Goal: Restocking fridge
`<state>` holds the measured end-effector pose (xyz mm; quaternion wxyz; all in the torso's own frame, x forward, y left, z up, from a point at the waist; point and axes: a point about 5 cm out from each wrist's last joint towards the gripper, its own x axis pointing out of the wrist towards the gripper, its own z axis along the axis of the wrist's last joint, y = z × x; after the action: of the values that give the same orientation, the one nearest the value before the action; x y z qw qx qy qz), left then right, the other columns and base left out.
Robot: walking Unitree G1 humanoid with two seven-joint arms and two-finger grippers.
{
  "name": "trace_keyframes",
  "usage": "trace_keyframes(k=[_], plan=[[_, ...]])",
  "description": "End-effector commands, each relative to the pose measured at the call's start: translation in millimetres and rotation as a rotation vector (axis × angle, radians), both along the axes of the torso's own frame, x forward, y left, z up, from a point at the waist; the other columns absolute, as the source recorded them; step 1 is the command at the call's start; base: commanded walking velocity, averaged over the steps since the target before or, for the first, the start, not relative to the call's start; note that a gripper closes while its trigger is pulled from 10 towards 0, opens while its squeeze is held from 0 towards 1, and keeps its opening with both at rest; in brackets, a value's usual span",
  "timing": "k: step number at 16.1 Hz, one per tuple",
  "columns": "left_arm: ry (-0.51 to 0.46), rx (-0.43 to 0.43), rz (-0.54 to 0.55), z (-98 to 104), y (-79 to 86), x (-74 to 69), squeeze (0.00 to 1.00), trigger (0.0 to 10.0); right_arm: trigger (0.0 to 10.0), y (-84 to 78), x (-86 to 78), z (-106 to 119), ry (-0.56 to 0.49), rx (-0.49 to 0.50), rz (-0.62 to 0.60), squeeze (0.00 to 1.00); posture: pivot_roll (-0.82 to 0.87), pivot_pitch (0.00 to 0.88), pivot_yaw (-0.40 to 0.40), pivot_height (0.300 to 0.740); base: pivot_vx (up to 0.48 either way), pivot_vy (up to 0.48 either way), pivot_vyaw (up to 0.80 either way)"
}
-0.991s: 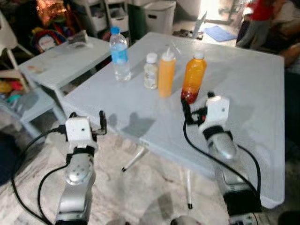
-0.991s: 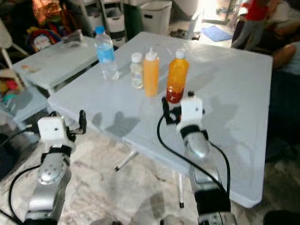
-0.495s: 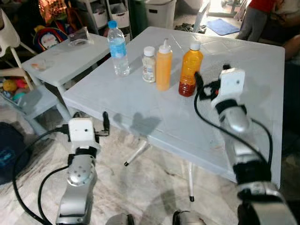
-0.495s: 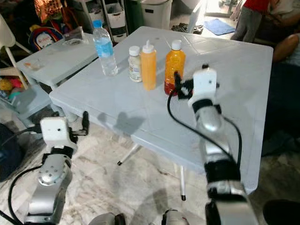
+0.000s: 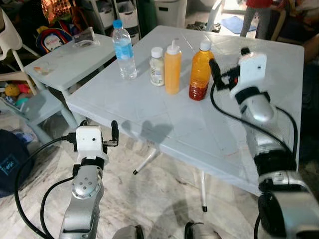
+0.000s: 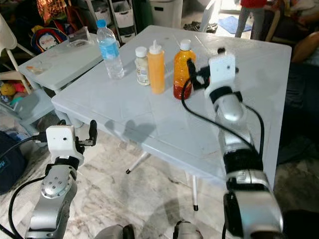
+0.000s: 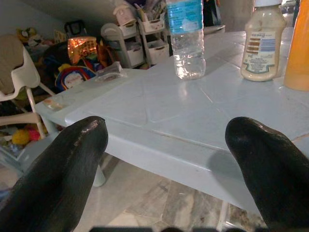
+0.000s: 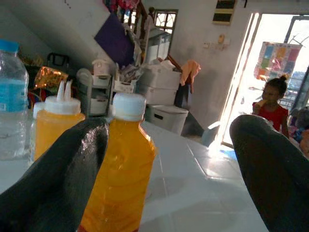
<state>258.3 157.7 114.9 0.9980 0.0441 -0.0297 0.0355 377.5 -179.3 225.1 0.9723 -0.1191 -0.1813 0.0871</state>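
Four bottles stand in a row on the pale grey folding table (image 5: 164,124): a clear water bottle (image 5: 123,50), a small cream bottle (image 5: 157,67), a yellow squeeze bottle (image 5: 173,69) and an orange juice bottle (image 5: 200,72). My right gripper (image 5: 228,62) hovers open over the table just right of the juice bottle, level with its upper half. In the right wrist view the juice bottle (image 8: 118,179) sits close to one finger (image 8: 53,183), not between the two. My left gripper (image 5: 98,128) hangs open below the table's near-left edge, facing the water bottle (image 7: 187,38).
A lower grey table (image 5: 65,59) stands to the left, with a white chair and toys beyond it. Storage bins line the back. A person in red (image 5: 254,15) stands far behind the table. A dark bag (image 5: 7,164) lies on the floor at left.
My right gripper has risen and moved forward across the table to the juice bottle's side. The left arm has barely moved. The camera has shifted slightly.
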Motion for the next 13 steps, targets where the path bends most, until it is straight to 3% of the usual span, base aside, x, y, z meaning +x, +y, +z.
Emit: trace_keyframes(k=[1,5,6,8,10,11,13], plan=[[-0.001,0.021,0.013,2.2,5.6,-2.3,0.00,10.0,10.0,4.5,2.6,9.0,-0.024,0.017,0.030,0.00,0.04,0.097,0.094,0.740,0.000,0.000,0.00],[0.000,-0.007,0.047,3.4,11.5,-5.7,0.00,10.0,10.0,16.8,-15.2,-7.6,-0.022,0.111,0.031,0.00,0.03,0.087,0.088,0.740,0.000,0.000,0.00],[-0.004,-0.009,0.033,3.8,14.8,-8.9,0.00,10.0,10.0,24.9,-33.2,-30.0,0.017,0.180,0.037,0.00,0.02,0.079,0.093,0.740,0.000,0.000,0.00],[-0.012,-0.002,0.017,5.9,15.4,-9.0,0.00,10.0,10.0,31.7,-49.3,-48.5,0.068,0.221,0.024,0.00,0.01,0.074,0.096,0.740,0.000,0.000,0.00],[-0.013,-0.015,0.004,6.8,13.6,-5.5,0.00,10.0,10.0,41.3,-71.4,-66.9,0.131,0.188,0.058,0.00,-0.02,0.062,0.107,0.740,0.146,0.137,0.00],[-0.013,-0.016,0.002,7.0,13.2,-5.0,0.00,10.0,10.0,39.9,-73.0,-67.2,0.136,0.174,0.049,0.00,-0.02,0.062,0.107,0.740,0.292,0.274,0.00],[0.006,-0.025,-0.006,4.0,12.0,-5.2,0.00,10.0,10.0,17.9,-80.6,-74.4,0.227,0.162,-0.026,0.00,-0.04,0.058,0.123,0.740,0.298,0.285,0.00]])
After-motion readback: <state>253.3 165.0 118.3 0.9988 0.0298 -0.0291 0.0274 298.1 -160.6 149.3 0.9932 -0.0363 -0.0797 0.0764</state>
